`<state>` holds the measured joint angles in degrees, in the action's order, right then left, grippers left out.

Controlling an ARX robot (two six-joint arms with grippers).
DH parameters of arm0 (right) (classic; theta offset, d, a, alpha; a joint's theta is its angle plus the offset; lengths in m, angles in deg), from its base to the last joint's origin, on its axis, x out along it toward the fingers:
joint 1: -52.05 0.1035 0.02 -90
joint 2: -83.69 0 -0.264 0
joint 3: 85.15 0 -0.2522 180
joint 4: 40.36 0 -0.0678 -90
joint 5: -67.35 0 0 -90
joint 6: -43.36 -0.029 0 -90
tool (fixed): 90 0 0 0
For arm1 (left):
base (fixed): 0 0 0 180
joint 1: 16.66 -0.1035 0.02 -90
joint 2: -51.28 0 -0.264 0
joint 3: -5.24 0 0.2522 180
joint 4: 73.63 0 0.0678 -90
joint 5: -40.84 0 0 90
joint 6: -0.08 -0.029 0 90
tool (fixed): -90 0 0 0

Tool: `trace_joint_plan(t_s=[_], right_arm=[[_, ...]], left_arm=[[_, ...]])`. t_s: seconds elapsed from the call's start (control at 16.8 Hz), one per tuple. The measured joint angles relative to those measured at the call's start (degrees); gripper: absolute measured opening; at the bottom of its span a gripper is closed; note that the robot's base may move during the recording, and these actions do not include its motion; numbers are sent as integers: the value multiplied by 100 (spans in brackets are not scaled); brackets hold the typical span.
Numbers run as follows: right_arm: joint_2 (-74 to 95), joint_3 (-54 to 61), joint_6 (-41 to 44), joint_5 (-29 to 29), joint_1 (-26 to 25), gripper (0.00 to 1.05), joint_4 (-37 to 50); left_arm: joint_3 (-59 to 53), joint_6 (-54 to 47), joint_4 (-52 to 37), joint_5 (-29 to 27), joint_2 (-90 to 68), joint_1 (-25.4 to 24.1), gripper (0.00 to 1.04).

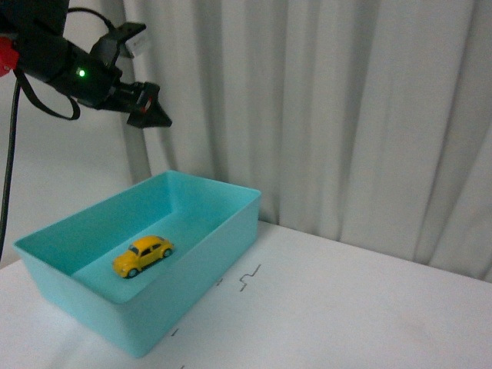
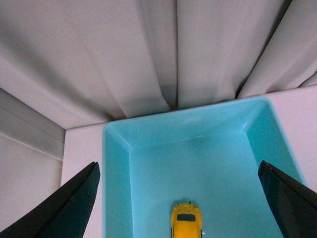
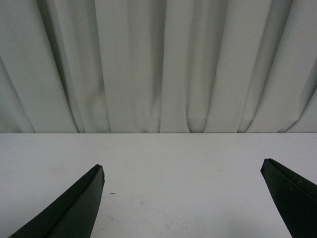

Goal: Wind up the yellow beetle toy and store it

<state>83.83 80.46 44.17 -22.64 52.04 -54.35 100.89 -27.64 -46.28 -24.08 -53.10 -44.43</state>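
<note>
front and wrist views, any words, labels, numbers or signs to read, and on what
None can be read.
On the yellow beetle toy: no lettering visible.
On the teal bin: nothing.
On the table: small dark marks, not letters.
On the left arm: a white tag, too blurred to read.

My left arm (image 1: 54,54) is raised high on my left side and reaches forward. It has a black casing, with a green light (image 1: 81,74) lit near the wrist. My left gripper (image 1: 151,110) points ahead and slightly down. In its wrist view the fingers (image 2: 69,203) are spread wide, with nothing between them. My right gripper (image 3: 182,166) is likewise spread wide and empty (its arm does not show in the front view) — both dark fingertips taper to points.
</note>
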Motion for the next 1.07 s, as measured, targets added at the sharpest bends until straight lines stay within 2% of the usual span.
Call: trace_joint_plan(t_s=[0.12, 0.18, 0.24, 0.36, 0.48, 0.6, 0.66, 1.07], right_arm=[[0, 0, 0, 0, 0, 98, 2], [0, 0, 0, 0, 0, 98, 0], [2, 0, 0, -2, 0, 98, -4], [2, 0, 0, 0, 0, 98, 0], [0, 0, 0, 0, 0, 98, 0], [0, 0, 0, 0, 0, 98, 0], [0, 0, 2, -2, 0, 98, 0], [0, 0, 0, 0, 0, 98, 0]], left_arm=[[-299, 109, -66, 304, 468, -216, 98], [-1075, 595, -1709, 474, 992, -319, 90], [-2002, 1318, -2887, 428, 1687, -330, 79], [-3764, 2310, -4472, 131, 3191, 109, 56], [-4986, 2590, -4942, -232, 3956, 669, 32], [-5923, 2691, -4975, -741, 4328, 962, 9], [-6216, 2730, -5060, -925, 4631, 1158, 2], [-7431, 2750, -4791, -1777, 6231, 2068, 2]])
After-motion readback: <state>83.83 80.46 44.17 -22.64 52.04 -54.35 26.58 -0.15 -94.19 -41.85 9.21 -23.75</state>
